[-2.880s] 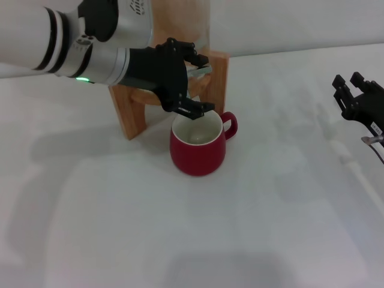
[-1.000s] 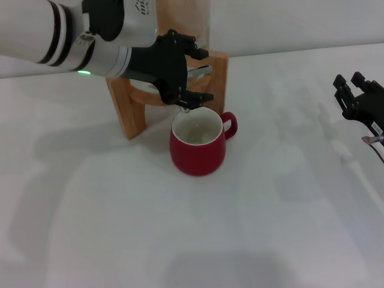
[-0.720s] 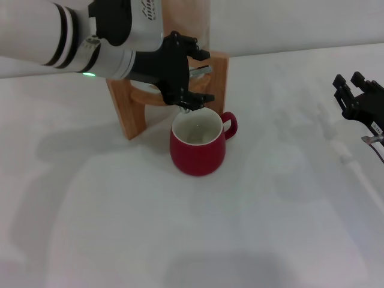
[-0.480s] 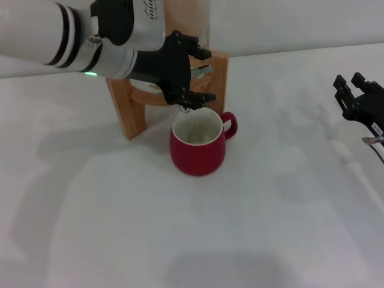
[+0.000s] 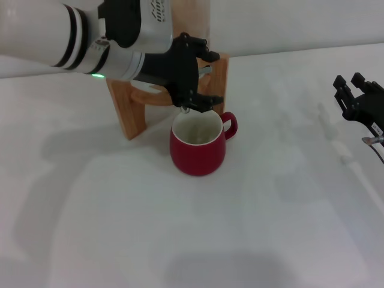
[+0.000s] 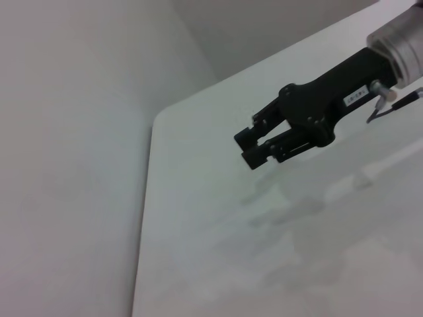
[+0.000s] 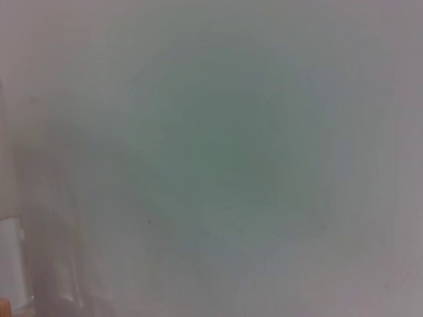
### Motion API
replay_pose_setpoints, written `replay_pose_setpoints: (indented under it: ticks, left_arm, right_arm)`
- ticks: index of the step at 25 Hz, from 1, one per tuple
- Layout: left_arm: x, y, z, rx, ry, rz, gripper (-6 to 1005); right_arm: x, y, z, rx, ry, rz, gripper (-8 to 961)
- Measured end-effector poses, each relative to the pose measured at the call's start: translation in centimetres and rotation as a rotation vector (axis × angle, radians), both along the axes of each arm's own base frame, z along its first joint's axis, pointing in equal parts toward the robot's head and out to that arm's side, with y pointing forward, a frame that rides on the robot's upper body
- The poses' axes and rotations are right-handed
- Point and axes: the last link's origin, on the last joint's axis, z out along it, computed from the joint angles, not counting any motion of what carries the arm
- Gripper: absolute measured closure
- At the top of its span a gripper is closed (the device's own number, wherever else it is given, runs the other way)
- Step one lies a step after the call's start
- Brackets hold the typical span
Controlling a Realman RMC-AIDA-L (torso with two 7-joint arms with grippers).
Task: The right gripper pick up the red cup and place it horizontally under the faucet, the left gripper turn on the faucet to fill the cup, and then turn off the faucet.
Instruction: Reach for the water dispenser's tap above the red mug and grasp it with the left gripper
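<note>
At upper centre of the head view, the left gripper (image 5: pixel 193 77) holds its black fingers wide open at the faucet (image 5: pixel 206 69), by the lever at the front of the wooden stand (image 5: pixel 129 114). Directly below, the red cup (image 5: pixel 197 144) stands upright on the white worktop (image 5: pixel 240 228), handle toward the right, its cream inside showing no clear water level. The left arm reaches in from the upper left, green light lit. At the right edge, the right gripper (image 5: pixel 353 96) hovers parked, fingers slightly apart and holding nothing (image 6: pixel 254 146).
</note>
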Motion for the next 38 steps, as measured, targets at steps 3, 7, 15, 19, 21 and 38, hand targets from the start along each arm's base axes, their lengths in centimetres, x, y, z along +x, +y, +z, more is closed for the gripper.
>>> replay_pose_setpoints:
  ticks: [3, 7, 15, 19, 21, 38]
  left_arm:
    - [-0.1, -0.1, -0.1, -0.004, -0.005, 0.001, 212]
    - [-0.2, -0.1, -0.1, -0.003, -0.007, 0.004, 212]
    - [-0.2, -0.2, -0.1, -0.004, -0.008, 0.010, 212]
    - [-0.4, -0.2, -0.1, -0.005, -0.008, 0.016, 212]
    - [-0.5, -0.2, 0.0, -0.003, -0.010, 0.020, 212]
    - [-0.9, -0.3, 0.2, 0.000, -0.009, 0.032, 211]
  right_arm:
    - [0.0, 0.0, 0.0, 0.000, 0.000, 0.000, 573]
    - [0.0, 0.0, 0.0, 0.000, 0.000, -0.001, 573]
    - [0.1, -0.1, 0.0, -0.001, -0.001, -0.002, 573]
    - [0.1, -0.2, 0.0, -0.001, -0.001, -0.003, 573]
    - [0.1, -0.2, 0.0, -0.001, -0.001, -0.004, 573]
    - [0.1, -0.1, 0.0, 0.000, 0.000, 0.000, 572]
